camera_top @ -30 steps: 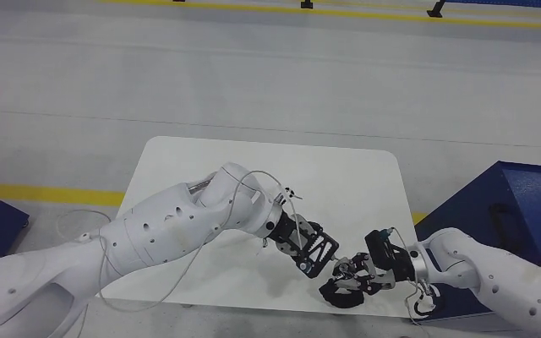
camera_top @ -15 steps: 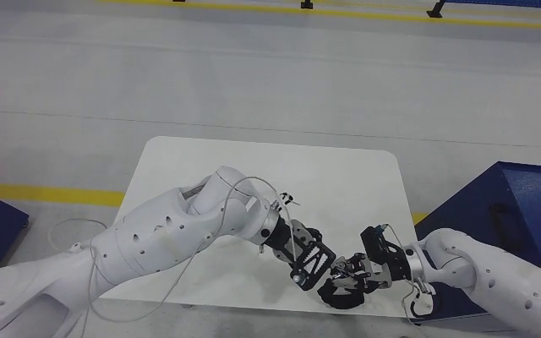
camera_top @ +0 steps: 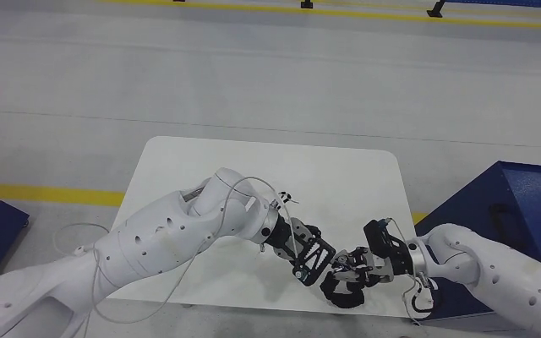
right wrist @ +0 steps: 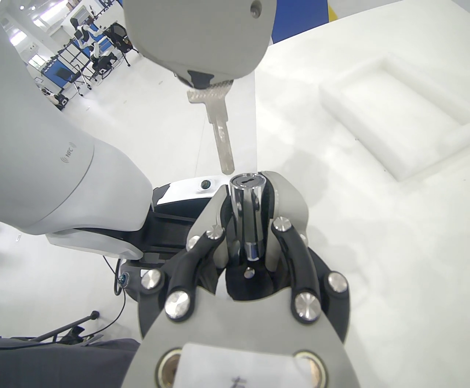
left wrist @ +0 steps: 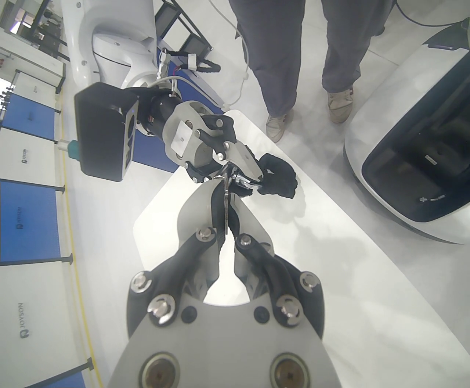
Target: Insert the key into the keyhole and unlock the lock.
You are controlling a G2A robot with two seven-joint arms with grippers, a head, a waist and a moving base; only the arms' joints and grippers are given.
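Your left claw (right wrist: 207,82) pinches the key (right wrist: 219,132); your right claw (right wrist: 251,191) clamps the lock (right wrist: 245,216) near the worktop (right wrist: 330,227) edge. The key tip hangs just beside the keyhole (right wrist: 246,180): centre it, align blade with slot, then push gently.

The floor (camera_top: 270,76) is grey and smooth and goes a long way back. A thin yellow line (camera_top: 338,13) runs across it at the far end, with small black feet (camera_top: 306,4) just beside it. A second yellow stripe (camera_top: 59,194) lies on the left and goes behind a white table (camera_top: 355,169) with round corners. A big dark blue box (camera_top: 499,211) stands on the right, near the table. In the left wrist view, blue boards (left wrist: 25,216) on black stands make a row along the floor. The room is bright. Far off in the right wrist view there are black chairs (right wrist: 117,35).
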